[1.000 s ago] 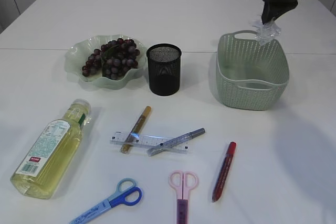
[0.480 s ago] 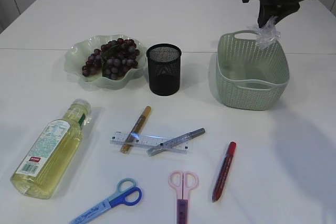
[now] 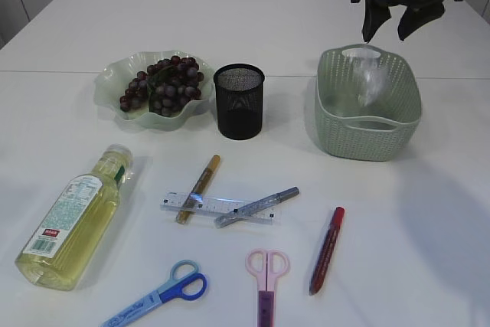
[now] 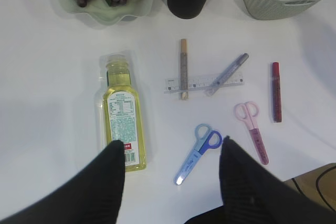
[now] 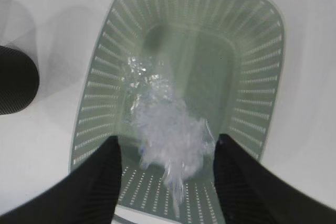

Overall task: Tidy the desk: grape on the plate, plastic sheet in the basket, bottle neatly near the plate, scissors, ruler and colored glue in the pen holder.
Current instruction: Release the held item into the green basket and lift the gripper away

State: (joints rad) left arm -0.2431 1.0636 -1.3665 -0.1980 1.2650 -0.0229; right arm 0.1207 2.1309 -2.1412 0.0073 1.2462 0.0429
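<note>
The crumpled clear plastic sheet (image 3: 368, 78) is loose and blurred inside the green basket (image 3: 367, 142), and shows as a white smear (image 5: 169, 127) in the right wrist view. Above it my right gripper (image 3: 385, 34) (image 5: 167, 141) stands open and empty. The grapes (image 3: 162, 82) lie on the green plate (image 3: 107, 88). The oil bottle (image 3: 75, 218) lies on its side. Blue scissors (image 3: 164, 291), pink scissors (image 3: 266, 275), a clear ruler (image 3: 218, 207) and gold (image 3: 199, 188), silver (image 3: 259, 206) and red (image 3: 327, 249) glue pens lie flat. My left gripper (image 4: 172, 144) hangs open high above them.
The black mesh pen holder (image 3: 239, 101) stands upright between plate and basket. The gold and silver pens lie across the ruler. In the left wrist view the bottle (image 4: 122, 113) is by the left finger and the blue scissors (image 4: 199, 148) between the fingers, far below.
My right gripper has opened and let go of the plastic sheet, which has dropped from the basket's far rim into the basket. The left gripper is unchanged.
</note>
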